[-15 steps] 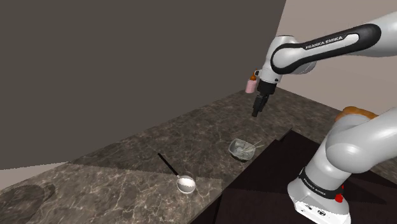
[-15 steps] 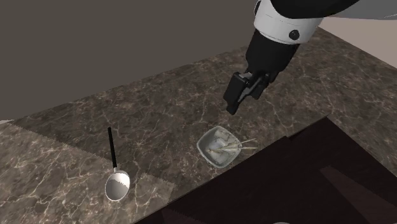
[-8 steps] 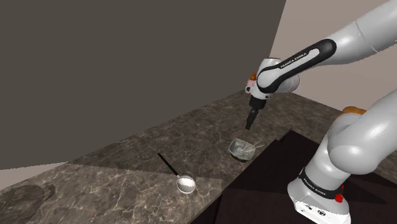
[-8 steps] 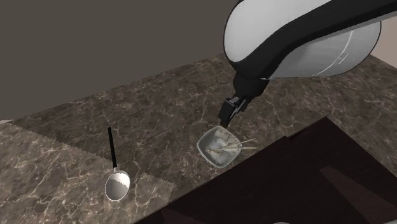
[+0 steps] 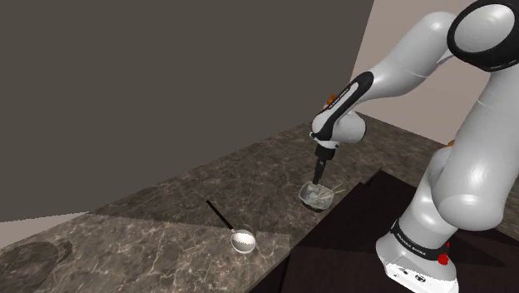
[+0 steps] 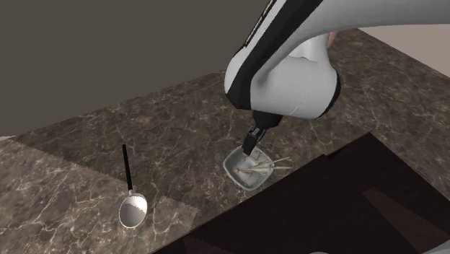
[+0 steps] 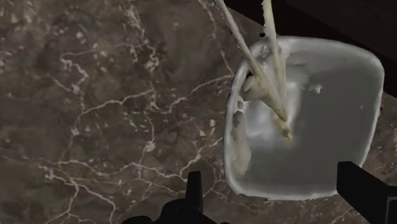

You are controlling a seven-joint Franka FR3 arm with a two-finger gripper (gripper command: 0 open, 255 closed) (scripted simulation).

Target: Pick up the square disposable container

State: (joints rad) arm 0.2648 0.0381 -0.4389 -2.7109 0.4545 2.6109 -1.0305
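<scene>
The square pale container (image 5: 316, 195) is seen on the dark marbled surface (image 5: 150, 225), near its edge, with thin sticks (image 7: 270, 70) lying in it. The jaws are held open just above it. A ladle (image 5: 242, 240) is set well apart.

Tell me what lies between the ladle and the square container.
Only bare countertop, as the second exterior view shows, separates the ladle from the container.
</scene>
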